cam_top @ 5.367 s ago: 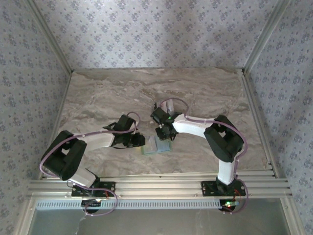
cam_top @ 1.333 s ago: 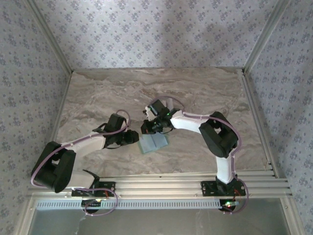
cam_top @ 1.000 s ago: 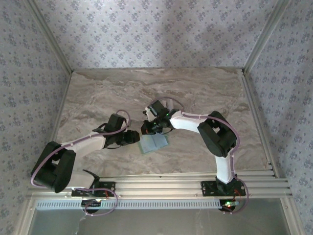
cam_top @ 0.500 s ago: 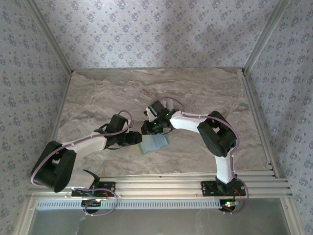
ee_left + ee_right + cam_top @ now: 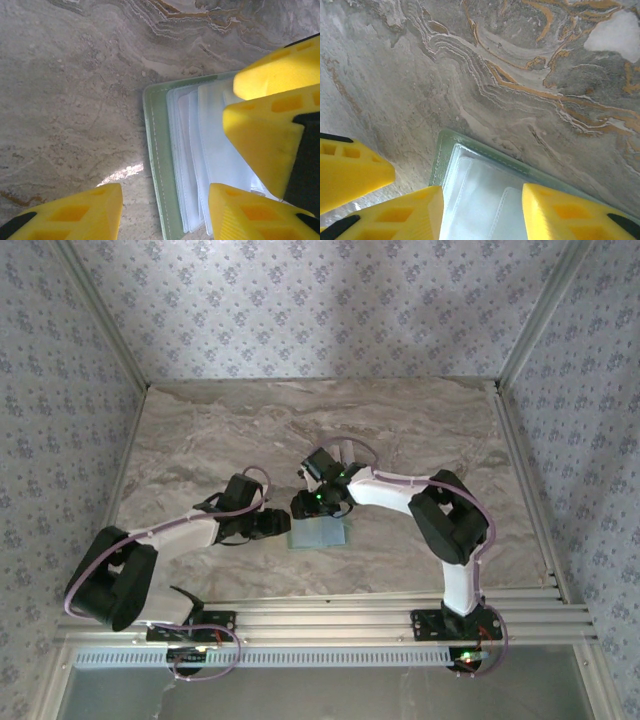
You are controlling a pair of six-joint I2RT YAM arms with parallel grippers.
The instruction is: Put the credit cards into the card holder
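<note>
Both jaws open, card holder (image 5: 157, 150) edge btwn each

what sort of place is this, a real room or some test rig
Probably a purpose-built robot test cell, not a lived-in room: a marble-pattern tabletop boxed in by floral wallpaper panels, with aluminium frame rails along its near edge.

High fixed view from above and behind; two close, downward wrist views of one card holder (image 5: 161, 165).
</note>
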